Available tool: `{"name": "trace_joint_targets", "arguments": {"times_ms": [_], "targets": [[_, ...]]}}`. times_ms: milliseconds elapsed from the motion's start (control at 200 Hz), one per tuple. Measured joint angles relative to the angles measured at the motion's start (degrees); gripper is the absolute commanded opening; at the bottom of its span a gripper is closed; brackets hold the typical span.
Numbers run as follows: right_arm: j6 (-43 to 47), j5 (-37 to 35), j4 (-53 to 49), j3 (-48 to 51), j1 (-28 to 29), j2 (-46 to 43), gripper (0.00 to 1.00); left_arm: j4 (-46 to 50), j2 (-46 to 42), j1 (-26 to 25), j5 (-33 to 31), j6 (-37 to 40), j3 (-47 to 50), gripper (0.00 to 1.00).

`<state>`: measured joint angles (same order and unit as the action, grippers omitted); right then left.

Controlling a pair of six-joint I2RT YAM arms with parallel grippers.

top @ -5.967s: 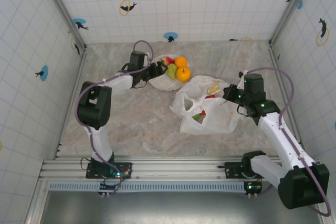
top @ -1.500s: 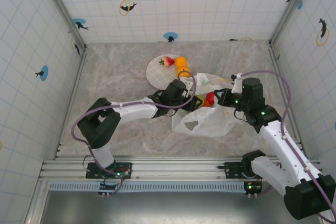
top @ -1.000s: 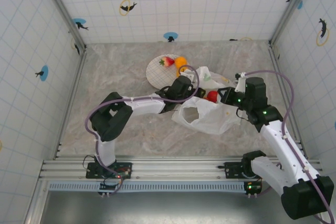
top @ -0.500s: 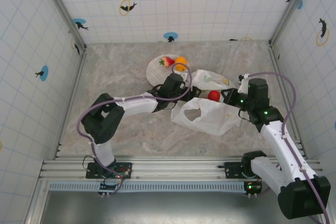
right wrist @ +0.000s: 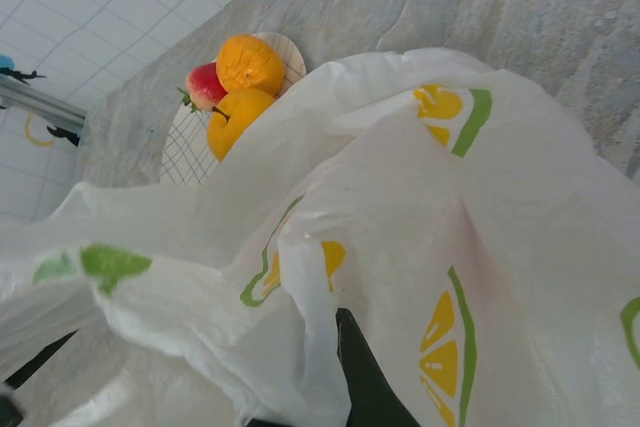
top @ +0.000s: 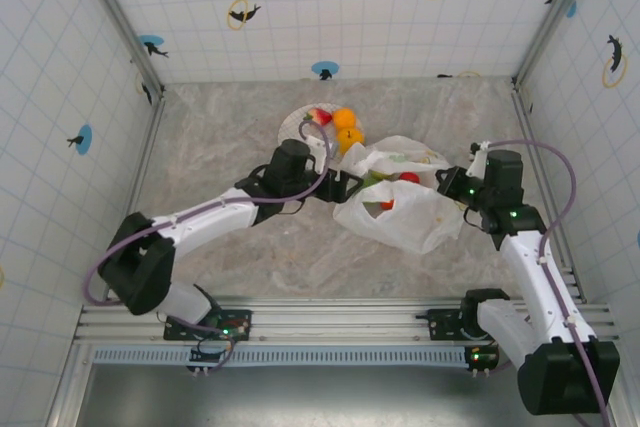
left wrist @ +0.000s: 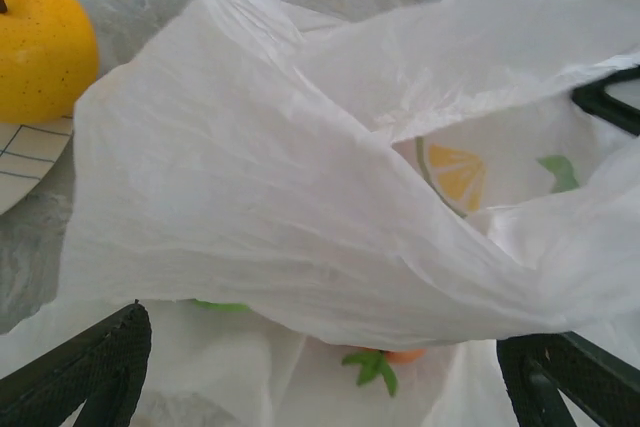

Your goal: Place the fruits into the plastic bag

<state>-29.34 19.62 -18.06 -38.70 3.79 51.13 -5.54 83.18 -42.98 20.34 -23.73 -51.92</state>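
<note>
Plastic bag (top: 410, 219), right of centre on the tabletop (top: 230, 257), has gained a green pear (top: 408, 178).
Left pincer (top: 346, 185), over the bag's mouth half a second ago, has drawn back leftward, spread and empty. Right pincer (top: 452, 187) seems to pinch the bag's right rim. A strawberry (top: 320, 115) and two oranges (top: 345, 118) wait on the plate (top: 300, 129), so more trips likely remain.

**Bright, Even Light, Faint Shadows**

We see diffuse overhead light and only faint shadows on the table (top: 250, 247). In both wrist views the bag (left wrist: 250, 197), at close range, looks slightly soft and nearly washed out.
</note>
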Motion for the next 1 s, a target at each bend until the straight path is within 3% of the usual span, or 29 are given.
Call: {"name": "trace_joint_targets", "arguments": {"times_ms": [215,450,666,1001], "targets": [[0.8,0.1,-1.1,-0.3,-1.2,0.8,0.0,4.9,-8.8,2.5,1.2,3.8,0.8,0.91],[1.3,0.2,-2.0,-1.4,-1.2,1.2,0.0,6.2,-10.7,10.3,-5.0,3.8,0.5,0.91],[1.9,1.1,-2.0,-2.8,-1.2,1.4,0.0,7.2,0.9,15.3,-10.6,3.5,-7.7,0.9],[3.3,1.3,-2.1,-3.3,-1.2,3.6,0.0,7.3,23.3,20.3,-10.7,8.9,-22.5,0.89]]}}
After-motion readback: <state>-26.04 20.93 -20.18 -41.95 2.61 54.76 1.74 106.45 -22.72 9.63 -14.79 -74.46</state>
